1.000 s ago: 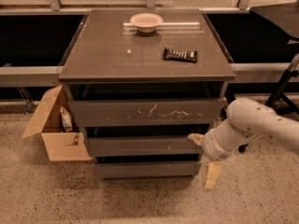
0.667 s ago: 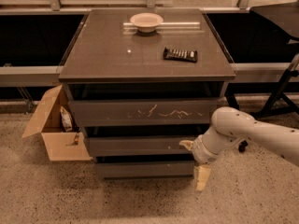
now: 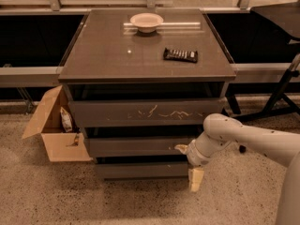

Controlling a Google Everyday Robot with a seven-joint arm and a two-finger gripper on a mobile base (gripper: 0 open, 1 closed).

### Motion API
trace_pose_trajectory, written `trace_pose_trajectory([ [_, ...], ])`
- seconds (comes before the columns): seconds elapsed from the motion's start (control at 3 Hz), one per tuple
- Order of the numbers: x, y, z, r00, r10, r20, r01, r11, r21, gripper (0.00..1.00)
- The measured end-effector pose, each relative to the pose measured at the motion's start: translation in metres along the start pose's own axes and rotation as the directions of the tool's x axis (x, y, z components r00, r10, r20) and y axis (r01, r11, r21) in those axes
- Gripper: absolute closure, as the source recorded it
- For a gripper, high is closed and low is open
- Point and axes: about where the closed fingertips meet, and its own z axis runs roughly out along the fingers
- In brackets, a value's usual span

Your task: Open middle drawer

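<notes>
The middle drawer (image 3: 133, 146) is a plain dark front in the cabinet, between the taller scratched top drawer (image 3: 140, 112) and the short bottom drawer (image 3: 140, 169). It looks closed, or nearly so. My gripper (image 3: 189, 164) is at the right end of the middle drawer, on a white arm coming in from the right. It is open. Its upper finger (image 3: 182, 148) is at the drawer's upper right edge and its lower finger (image 3: 196, 179) hangs down beside the bottom drawer.
On the cabinet top (image 3: 117, 60) are a white bowl (image 3: 146, 21) and a dark remote-like object (image 3: 180, 55). An open cardboard box (image 3: 54, 128) stands on the floor at the left. Black stand legs (image 3: 281, 95) are at the right.
My arm has swung left and inward. The gripper went from beside the cabinet's right edge to the right end of the middle drawer front.
</notes>
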Motion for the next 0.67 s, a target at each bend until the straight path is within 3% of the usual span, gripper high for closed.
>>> trace_pose_trajectory([
  [0.67, 0.037, -0.032, 0.004, 0.995, -0.026, -0.099, 0.036, 0.9936, 0.107, 0.00],
])
